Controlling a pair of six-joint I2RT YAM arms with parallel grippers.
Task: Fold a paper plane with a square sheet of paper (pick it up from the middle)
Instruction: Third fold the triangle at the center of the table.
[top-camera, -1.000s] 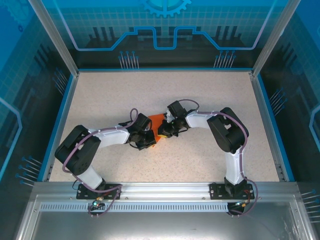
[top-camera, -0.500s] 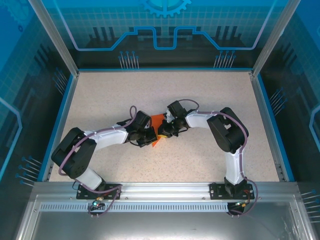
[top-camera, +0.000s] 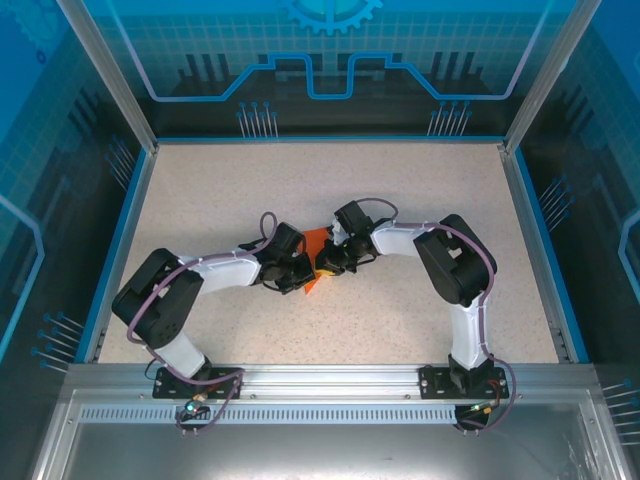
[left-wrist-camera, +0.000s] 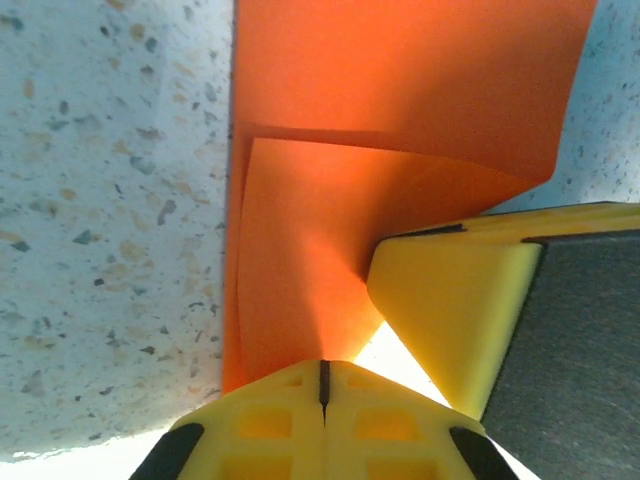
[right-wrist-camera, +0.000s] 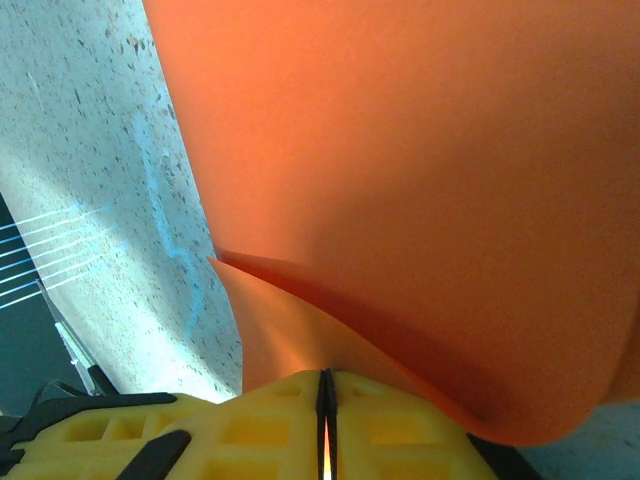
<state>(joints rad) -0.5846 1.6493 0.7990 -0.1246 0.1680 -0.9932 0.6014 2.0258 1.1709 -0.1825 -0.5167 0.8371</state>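
Note:
The square sheet of paper (top-camera: 314, 240) is bright orange, folded and partly lifted, at the middle of the table between my two wrists. In the left wrist view the sheet (left-wrist-camera: 400, 90) lies doubled, its folded flap running down to my left gripper (left-wrist-camera: 322, 372). That gripper is shut, its tips resting against the flap. My right gripper (right-wrist-camera: 325, 385) is slightly open at a lower layer of the sheet (right-wrist-camera: 420, 150), while the upper layer curves up over it. From above, the left gripper (top-camera: 299, 277) and right gripper (top-camera: 322, 265) almost touch.
The speckled table (top-camera: 400, 190) has a raised blue rim (top-camera: 524, 240) on three sides and an aluminium rail (top-camera: 330, 378) along the near edge. One yellow finger of the right gripper (left-wrist-camera: 450, 310) crowds the left wrist view.
My left wrist has shifted slightly toward the far side along the paper's left edge, and its elbow has swung. The right arm and the paper at it have stayed put.

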